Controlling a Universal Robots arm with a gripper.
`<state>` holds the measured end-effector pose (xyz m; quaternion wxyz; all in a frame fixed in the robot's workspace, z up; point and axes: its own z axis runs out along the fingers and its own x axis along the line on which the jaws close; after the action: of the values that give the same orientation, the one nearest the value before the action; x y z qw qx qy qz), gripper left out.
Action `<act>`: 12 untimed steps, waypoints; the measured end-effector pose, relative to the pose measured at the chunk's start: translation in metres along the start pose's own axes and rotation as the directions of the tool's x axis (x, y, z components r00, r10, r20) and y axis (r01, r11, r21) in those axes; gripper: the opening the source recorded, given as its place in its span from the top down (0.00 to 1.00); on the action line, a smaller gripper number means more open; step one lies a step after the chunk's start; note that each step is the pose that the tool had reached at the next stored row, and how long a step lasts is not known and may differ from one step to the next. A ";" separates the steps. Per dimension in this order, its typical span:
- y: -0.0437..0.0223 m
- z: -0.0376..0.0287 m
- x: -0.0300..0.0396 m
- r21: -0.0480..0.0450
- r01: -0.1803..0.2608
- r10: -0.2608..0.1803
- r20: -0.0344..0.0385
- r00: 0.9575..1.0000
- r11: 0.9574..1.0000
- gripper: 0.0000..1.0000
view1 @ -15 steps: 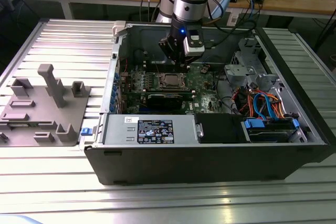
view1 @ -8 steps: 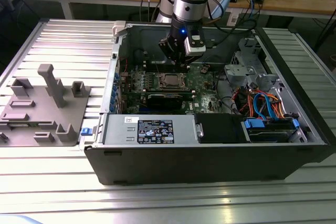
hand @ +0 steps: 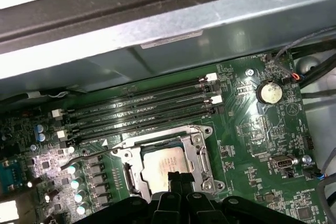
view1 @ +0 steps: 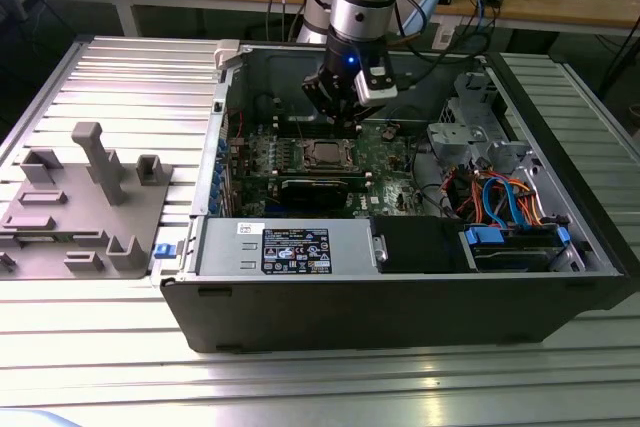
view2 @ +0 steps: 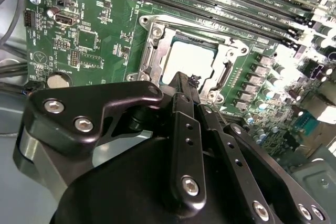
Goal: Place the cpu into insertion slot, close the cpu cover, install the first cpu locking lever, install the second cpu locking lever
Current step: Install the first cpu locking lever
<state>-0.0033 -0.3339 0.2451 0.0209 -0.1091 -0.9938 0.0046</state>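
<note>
The cpu (hand: 164,162) (view2: 190,60) lies flat in the insertion slot on the green board, its silvery top showing; the slot's contact field is hidden under it. The cpu cover (hand: 200,148) (view2: 156,51) rests down around the chip as a metal frame. A thin wire locking lever (hand: 94,153) sticks out sideways from the socket's corner. My gripper (hand: 176,177) (view2: 185,80) hovers just over the socket's edge, fingers pressed together and holding nothing. In the exterior view the gripper (view1: 345,115) hangs above the socket (view1: 325,154) inside the open case.
Long memory slots (hand: 136,109) run beside the socket, with the case wall (hand: 184,51) behind them. A coin battery (hand: 269,92) sits on the board. The power supply (view1: 290,247) and cabled drive cage (view1: 500,197) fill the case front. A grey fixture (view1: 90,197) stands at the exterior view's left.
</note>
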 end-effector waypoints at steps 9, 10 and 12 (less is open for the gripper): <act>0.0000 0.0000 0.0000 -0.003 0.087 -0.087 0.000 0.996 0.996 0.89; 0.0000 0.0000 0.0000 -0.002 0.099 -0.099 0.000 0.995 0.995 0.89; 0.0000 0.0000 0.0000 -0.001 0.131 -0.131 0.000 0.991 0.991 0.89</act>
<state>-0.0033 -0.3339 0.2451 0.0210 -0.0435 -0.9988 0.0028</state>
